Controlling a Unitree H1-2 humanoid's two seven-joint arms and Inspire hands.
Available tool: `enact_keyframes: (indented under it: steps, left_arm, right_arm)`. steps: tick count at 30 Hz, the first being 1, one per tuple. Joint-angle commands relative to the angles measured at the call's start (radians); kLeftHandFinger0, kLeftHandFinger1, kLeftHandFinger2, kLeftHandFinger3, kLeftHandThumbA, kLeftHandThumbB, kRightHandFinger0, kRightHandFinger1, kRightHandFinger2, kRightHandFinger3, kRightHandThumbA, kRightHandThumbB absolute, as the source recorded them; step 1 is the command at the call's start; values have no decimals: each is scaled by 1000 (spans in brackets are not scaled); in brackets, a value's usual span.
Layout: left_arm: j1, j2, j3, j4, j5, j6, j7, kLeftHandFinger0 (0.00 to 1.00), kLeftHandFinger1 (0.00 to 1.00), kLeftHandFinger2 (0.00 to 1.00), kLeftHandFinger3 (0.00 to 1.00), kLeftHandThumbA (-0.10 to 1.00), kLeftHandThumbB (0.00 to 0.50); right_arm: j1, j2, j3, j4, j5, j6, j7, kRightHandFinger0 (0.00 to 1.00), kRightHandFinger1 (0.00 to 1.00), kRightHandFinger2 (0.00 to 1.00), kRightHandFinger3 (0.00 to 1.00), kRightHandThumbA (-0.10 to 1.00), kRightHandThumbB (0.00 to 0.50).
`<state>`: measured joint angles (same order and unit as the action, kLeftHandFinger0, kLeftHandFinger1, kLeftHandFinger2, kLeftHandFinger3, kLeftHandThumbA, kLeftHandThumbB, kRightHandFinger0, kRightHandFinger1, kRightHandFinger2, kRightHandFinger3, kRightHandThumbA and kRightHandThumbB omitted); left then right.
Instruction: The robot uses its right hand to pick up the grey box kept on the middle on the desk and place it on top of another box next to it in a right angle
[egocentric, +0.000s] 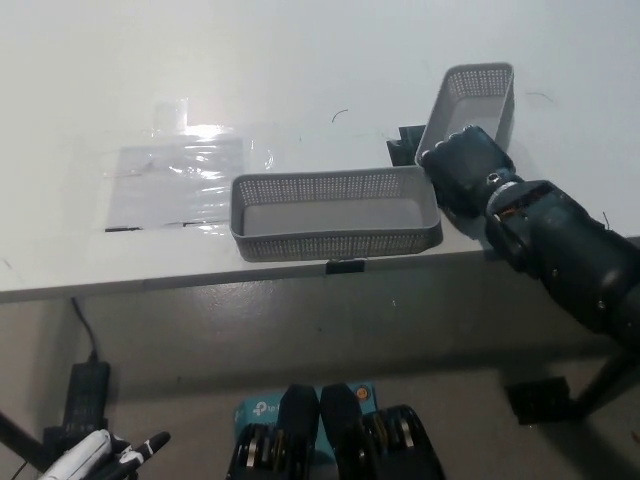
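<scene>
the right hand (462, 165) grips a grey box (472, 100) at its near end and holds it tilted, its far end raised toward the far right of the desk (300, 60). the box's near corner sits just beside the right end of a second grey box (335, 213); whether the two touch i cannot tell. that second box lies lengthwise along the near edge of the desk, open side up. a small black object (405, 145) shows just left of the held box, partly hidden by it. a shiny clear sheet (180, 180) lies flat on the desk to the left of the second box. the left hand (100, 457) rests low at the near left, below the desk edge, fingers apart and holding nothing. on the floor nearby lies a black adapter (85, 385) with its cable, and a teal carton (255, 410) shows at the near middle.
</scene>
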<state>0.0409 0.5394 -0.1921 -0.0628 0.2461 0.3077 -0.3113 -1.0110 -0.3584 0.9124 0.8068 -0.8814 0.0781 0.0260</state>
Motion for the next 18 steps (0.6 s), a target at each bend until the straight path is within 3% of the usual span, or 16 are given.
enact_keyframes:
  steps: [1, 6, 9, 10, 12, 13, 14, 15, 18]
  left_arm:
    - [-2, 15, 14, -23, 14, -3, 0, 7, 3, 31, 210, 917, 223]
    - [6, 8, 15, -34, 9, 21, -8, 0, 0, 30, 195, 938, 253]
    - [7, 11, 9, -37, 19, 22, -8, 27, 7, 36, 217, 930, 217]
    - [5, 12, 12, -23, 11, 0, -8, 0, 0, 19, 200, 937, 241]
    - [13, 10, 13, -28, 11, 10, -8, 2, 0, 21, 201, 926, 221]
    - [13, 10, 12, -30, 12, 11, -9, 6, 0, 22, 204, 918, 215]
    - [16, 10, 11, -21, 13, -4, -5, 14, 12, 34, 201, 941, 230]
    - [16, 11, 11, -21, 13, -6, -6, 17, 14, 32, 201, 943, 233]
    - [17, 7, 16, -10, 7, -8, -3, 25, 5, 27, 209, 920, 226]
  right_arm:
    - [-7, -29, -50, 21, -13, -107, -110, 0, 133, 492, 31, -100, 0]
    - [33, -18, -137, 28, 19, -173, -196, 0, 58, 397, 61, -100, 0]
    - [47, -19, -162, 32, 4, -207, -245, 0, 43, 382, 28, -100, 4]
    - [61, -30, -175, 6, 2, -206, -241, 0, 47, 422, 104, -100, 16]
    - [74, -34, -189, -3, 0, -217, -245, 0, 70, 445, 164, -100, 47]
    - [76, -35, -194, -5, -4, -219, -244, 0, 67, 432, 167, -100, 54]
    - [82, -52, -211, -1, 5, -255, -277, 0, 56, 408, 84, -100, 20]
    - [83, -61, -221, -3, 7, -266, -277, 0, 68, 417, 83, -100, 12]
    - [70, -75, -235, 8, -5, -278, -301, 0, 65, 411, 81, -100, 39]
